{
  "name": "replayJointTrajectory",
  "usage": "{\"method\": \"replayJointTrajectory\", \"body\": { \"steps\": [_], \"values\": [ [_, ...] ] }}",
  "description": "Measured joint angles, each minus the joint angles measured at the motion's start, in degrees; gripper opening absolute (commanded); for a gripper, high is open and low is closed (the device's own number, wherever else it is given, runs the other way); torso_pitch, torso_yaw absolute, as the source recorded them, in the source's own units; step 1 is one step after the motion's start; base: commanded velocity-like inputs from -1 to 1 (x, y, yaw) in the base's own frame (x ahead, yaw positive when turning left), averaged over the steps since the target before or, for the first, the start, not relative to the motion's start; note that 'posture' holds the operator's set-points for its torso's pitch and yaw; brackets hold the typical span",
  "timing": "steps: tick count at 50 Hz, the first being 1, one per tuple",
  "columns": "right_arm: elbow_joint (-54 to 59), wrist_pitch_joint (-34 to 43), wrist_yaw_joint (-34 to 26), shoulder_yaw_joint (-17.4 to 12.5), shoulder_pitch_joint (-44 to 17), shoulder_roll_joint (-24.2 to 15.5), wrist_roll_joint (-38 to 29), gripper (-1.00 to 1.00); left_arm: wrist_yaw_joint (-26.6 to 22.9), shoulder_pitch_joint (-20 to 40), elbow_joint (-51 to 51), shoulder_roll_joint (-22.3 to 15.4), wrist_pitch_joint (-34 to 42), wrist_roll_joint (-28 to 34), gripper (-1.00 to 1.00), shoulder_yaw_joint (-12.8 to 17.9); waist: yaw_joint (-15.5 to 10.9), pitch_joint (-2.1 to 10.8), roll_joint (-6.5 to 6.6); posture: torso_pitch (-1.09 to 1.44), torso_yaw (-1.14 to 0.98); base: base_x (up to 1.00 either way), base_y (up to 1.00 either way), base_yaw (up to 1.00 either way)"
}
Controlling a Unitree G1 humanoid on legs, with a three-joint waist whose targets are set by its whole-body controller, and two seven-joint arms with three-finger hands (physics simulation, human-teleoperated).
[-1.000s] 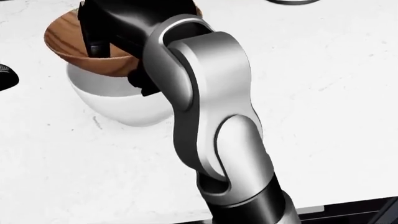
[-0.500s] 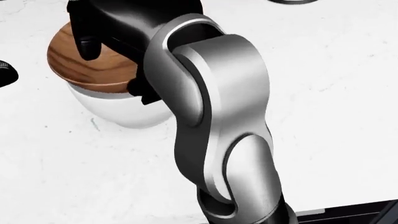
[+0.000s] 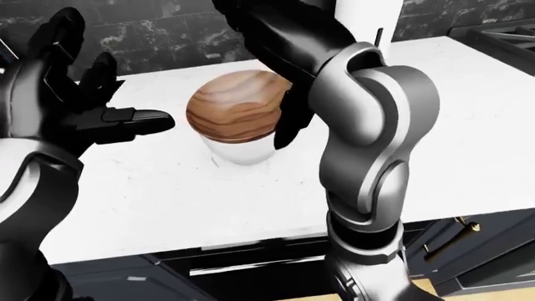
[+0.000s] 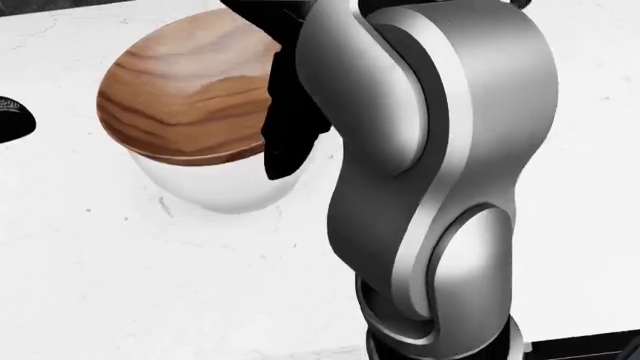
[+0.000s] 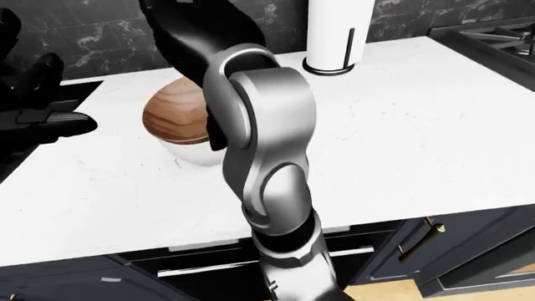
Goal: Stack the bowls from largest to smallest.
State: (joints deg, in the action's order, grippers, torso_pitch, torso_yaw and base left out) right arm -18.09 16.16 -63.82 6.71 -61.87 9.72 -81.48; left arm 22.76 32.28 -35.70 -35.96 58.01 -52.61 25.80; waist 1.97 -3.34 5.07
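While the wooden bowl (image 4: 185, 101) sits nested in the white bowl (image 4: 215, 187) on the counter (image 3: 468, 119), both look stiff, smooth and light (rims grip best); left hand (image 3: 75, 106) spread wide, right hand's state hidden.

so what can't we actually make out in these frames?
- Right robot hand: mostly behind its own arm in every view; finger state unreadable.
- White bowl: wooden bowl covers its rim and interior, so seating is unclear.
- Left robot hand: head view's left edge cuts it to a sliver.
- White cylinder: top cropped; identity unclear.
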Motion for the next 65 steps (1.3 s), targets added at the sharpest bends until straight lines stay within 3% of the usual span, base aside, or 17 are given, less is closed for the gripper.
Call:
{"method": "replayJointTrajectory", "body": {
  "steps": [6,11,14,25,26,31,35,43,45,48,50,53,55,56,58,62,65],
  "values": [
    [-1.63,1.02,0.37,-0.72,0.06,-1.74,0.33,1.0,2.26,1.44,-2.47,-1.06,0.88,-3.25,1.0,0.23,-1.25,0.7,-2.34,0.0,0.0,-0.01,0.3,0.0],
    [-2.6,1.68,-0.41,-0.53,-0.67,-2.23,0.25,1.0,4.75,1.95,-2.88,-2.86,1.38,-6.42,1.0,1.37,-1.06,0.05,1.5,0.0,0.0,-0.01,0.3,0.0],
    [-1.87,1.92,-1.28,0.2,0.0,-2.27,0.38,1.0,6.53,1.16,-2.66,-3.5,1.78,-8.17,1.0,1.63,-1.23,-0.87,0.97,0.0,0.0,-0.01,0.31,0.0],
    [-3.1,2.6,-1.95,-0.66,-2.09,-3.3,0.25,1.0,8.29,1.99,-2.76,-5.84,0.01,-11.32,1.0,1.19,0.1,0.78,-4.05,0.0,0.0,-0.13,0.32,0.0],
    [-3.18,2.65,-2.0,-0.86,-1.56,-3.56,0.26,1.0,8.39,1.77,-2.86,-5.55,-0.04,-11.67,1.0,0.93,0.37,0.65,-3.44,0.0,0.0,-0.32,0.38,0.0],
    [-1.79,3.72,-2.68,-2.02,-1.26,-3.92,-0.13,1.0,8.37,1.25,-2.54,-6.32,0.29,-13.24,1.0,-0.05,-1.27,1.0,-4.86,0.0,0.0,-0.52,0.43,0.0],
    [-3.27,3.52,-2.51,-1.36,-1.77,-3.95,0.0,1.0,9.08,1.7,-2.79,-6.96,-0.54,-13.57,1.0,0.75,-2.78,0.41,-3.6,0.0,0.0,-0.72,0.48,0.0],
    [-4.77,3.88,-3.7,-1.86,0.96,-4.6,-0.38,1.0,9.68,1.4,-2.16,-8.12,-1.14,-15.06,1.0,0.66,-3.71,-0.69,1.32,0.0,0.0,-0.68,0.63,0.12],
    [-5.16,4.03,-3.66,-2.07,1.82,-4.57,-0.56,1.0,9.78,1.36,-1.55,-7.7,-1.23,-15.31,1.0,-0.08,-5.18,-1.02,4.87,0.0,0.0,-0.36,0.0,1.0],
    [-4.39,4.01,-4.41,-1.05,2.56,-4.42,-0.22,1.0,10.22,0.91,-1.01,-8.5,-0.45,-15.33,1.0,0.16,-6.22,0.43,5.96,0.0,0.0,-0.32,0.0,1.0],
    [-5.09,3.88,-4.52,-1.07,1.83,-4.54,-0.15,1.0,10.57,1.99,-1.48,-9.17,-0.87,-15.54,1.0,1.1,-6.53,0.77,4.77,0.0,0.0,-0.32,0.0,1.0],
    [-6.58,3.74,-4.22,-1.3,1.21,-4.73,-0.23,1.0,10.92,2.77,-1.9,-9.85,-1.93,-15.91,1.0,1.73,-6.66,-0.04,1.19,0.0,0.0,-0.31,0.0,1.0],
    [-6.31,3.94,-4.18,-1.79,0.71,-4.96,-0.39,1.0,11.01,3.24,-1.31,-10.3,-2.17,-16.19,1.0,1.25,-4.58,1.06,-3.45,0.0,0.0,-0.31,0.0,1.0],
    [-6.28,4.05,-4.25,-1.92,0.95,-5.2,-0.5,1.0,11.11,3.03,-1.5,-10.13,-2.29,-16.31,1.0,1.24,-3.99,1.77,-4.8,0.0,0.0,-0.31,0.0,1.0],
    [-7.1,4.34,-4.82,-2.03,1.99,-5.31,-1.01,1.0,11.14,1.93,-1.96,-9.41,-2.14,-16.7,1.0,0.56,-4.01,1.43,-3.4,0.0,0.0,-0.31,0.0,1.0],
    [-6.28,3.57,-4.94,-1.12,2.67,-5.07,-1.13,1.0,11.01,1.41,-1.14,-9.58,-1.64,-16.41,1.0,0.59,-3.92,0.03,1.56,0.0,0.0,-0.31,0.0,1.0],
    [-4.0,3.33,-5.02,-0.48,4.55,-4.83,-0.58,1.0,11.23,0.52,-0.7,-9.3,-1.41,-15.56,1.0,0.96,-5.62,0.2,1.9,0.0,0.0,-0.22,0.0,1.0]
  ]
}}
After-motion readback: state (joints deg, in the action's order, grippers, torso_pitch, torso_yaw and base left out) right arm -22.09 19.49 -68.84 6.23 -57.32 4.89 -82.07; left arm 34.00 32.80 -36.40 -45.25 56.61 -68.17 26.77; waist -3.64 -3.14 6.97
